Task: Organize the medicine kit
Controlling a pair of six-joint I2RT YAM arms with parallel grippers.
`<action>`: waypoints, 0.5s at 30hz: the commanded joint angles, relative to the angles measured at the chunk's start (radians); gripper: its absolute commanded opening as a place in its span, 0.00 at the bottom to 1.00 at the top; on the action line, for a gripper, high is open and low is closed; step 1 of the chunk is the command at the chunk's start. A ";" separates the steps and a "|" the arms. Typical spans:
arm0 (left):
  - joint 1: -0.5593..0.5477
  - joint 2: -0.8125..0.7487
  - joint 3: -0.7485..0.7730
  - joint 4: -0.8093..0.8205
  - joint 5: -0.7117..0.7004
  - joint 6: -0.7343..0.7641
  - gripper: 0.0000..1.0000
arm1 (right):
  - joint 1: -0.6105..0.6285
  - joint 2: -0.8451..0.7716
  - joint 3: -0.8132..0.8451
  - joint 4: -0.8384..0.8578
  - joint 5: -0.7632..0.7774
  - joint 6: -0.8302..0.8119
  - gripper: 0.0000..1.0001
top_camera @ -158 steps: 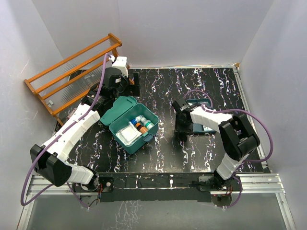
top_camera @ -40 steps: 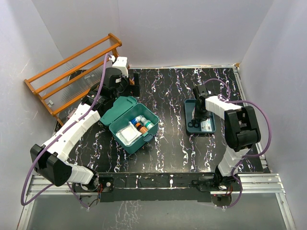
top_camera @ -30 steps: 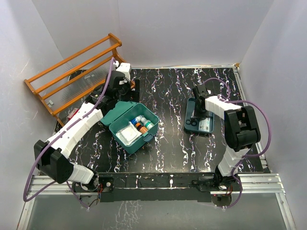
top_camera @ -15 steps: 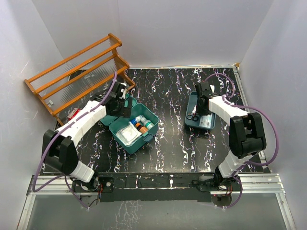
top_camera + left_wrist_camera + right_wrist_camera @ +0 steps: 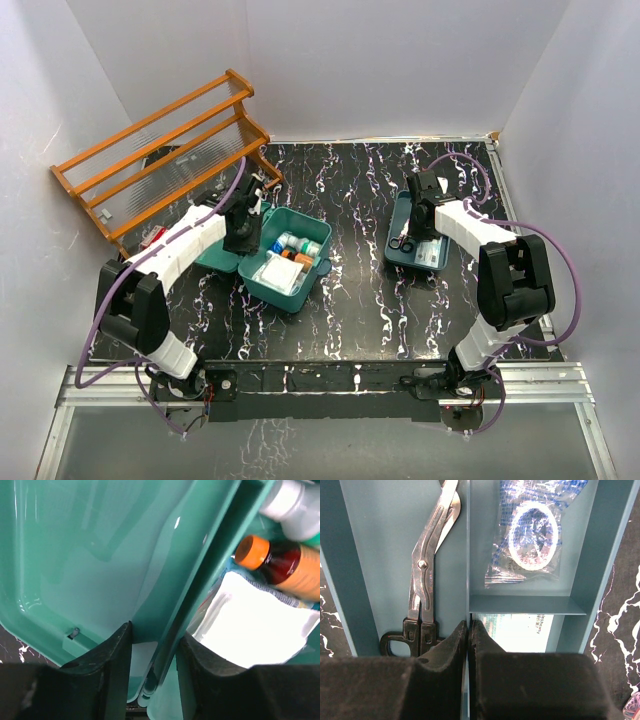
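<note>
The medicine kit (image 5: 296,297), a teal box, lies open left of the table's centre with its lid (image 5: 213,259) folded back to the left. Inside are a white packet (image 5: 255,630), an orange-capped brown bottle (image 5: 285,567) and a white-capped bottle (image 5: 290,505). My left gripper (image 5: 243,238) reaches down at the hinge side. In the left wrist view it (image 5: 154,642) is closing on the box's hinge-side wall (image 5: 210,560). My right gripper (image 5: 407,238) is shut on the thin centre divider (image 5: 468,555) of a flat teal tray (image 5: 432,262) at the right.
The tray holds scissors (image 5: 422,575), a clear bag with a white ring (image 5: 532,530) and a white printed packet (image 5: 517,632). A wooden rack (image 5: 150,150) stands at the far left, close behind the left arm. White walls close in the black marbled table (image 5: 350,320).
My left gripper came down from behind the lid onto the kit's hinge side and is closing there; the kit slid and turned a little. My right gripper took hold of the tray, which shifted slightly.
</note>
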 commanded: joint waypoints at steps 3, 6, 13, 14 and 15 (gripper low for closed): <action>0.004 0.032 0.100 -0.047 0.027 -0.050 0.26 | -0.001 -0.059 0.018 0.042 0.022 0.024 0.00; 0.002 0.045 0.120 -0.041 0.065 -0.072 0.25 | -0.001 -0.062 0.030 0.037 0.022 0.025 0.00; -0.003 0.095 0.181 0.005 0.207 -0.129 0.27 | -0.001 -0.056 0.107 -0.016 0.035 0.041 0.00; -0.006 0.105 0.191 0.012 0.225 -0.133 0.28 | -0.001 -0.055 0.118 -0.024 0.036 0.046 0.00; -0.007 0.117 0.202 0.016 0.246 -0.135 0.29 | -0.001 -0.057 0.130 -0.032 0.038 0.051 0.00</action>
